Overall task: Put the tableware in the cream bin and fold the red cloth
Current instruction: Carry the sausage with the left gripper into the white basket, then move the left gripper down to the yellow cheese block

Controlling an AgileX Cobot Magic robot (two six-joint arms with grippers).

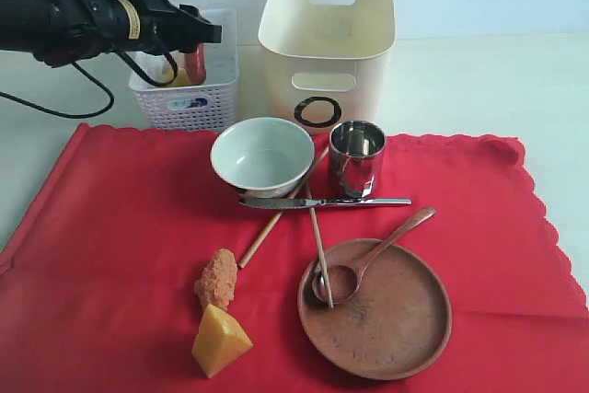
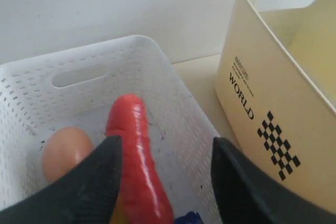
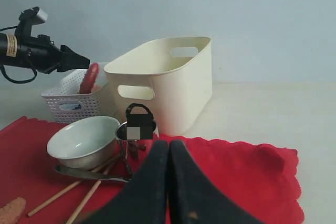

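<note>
On the red cloth (image 1: 110, 255) lie a pale bowl (image 1: 262, 154), a steel cup (image 1: 357, 156), a knife (image 1: 322, 202), two crossed chopsticks (image 1: 317, 246), and a wooden spoon (image 1: 368, 260) resting on the round wooden plate (image 1: 386, 319). Behind them stands the cream bin (image 1: 327, 43), and nothing shows inside it. My left gripper (image 2: 167, 148) hovers open above the white basket (image 2: 131, 56). A long red food piece (image 2: 135, 150) stands between its jaws, close to one finger. My right gripper (image 3: 168, 145) is shut and empty, high over the cloth (image 3: 236, 171), and out of the exterior view.
The white basket (image 1: 189, 103) stands left of the cream bin and also holds an egg (image 2: 65, 150). A yellow cheese wedge (image 1: 219, 342) and an orange-brown food piece (image 1: 217, 278) lie on the cloth's front left. The left arm (image 1: 83, 16) reaches in from the upper left.
</note>
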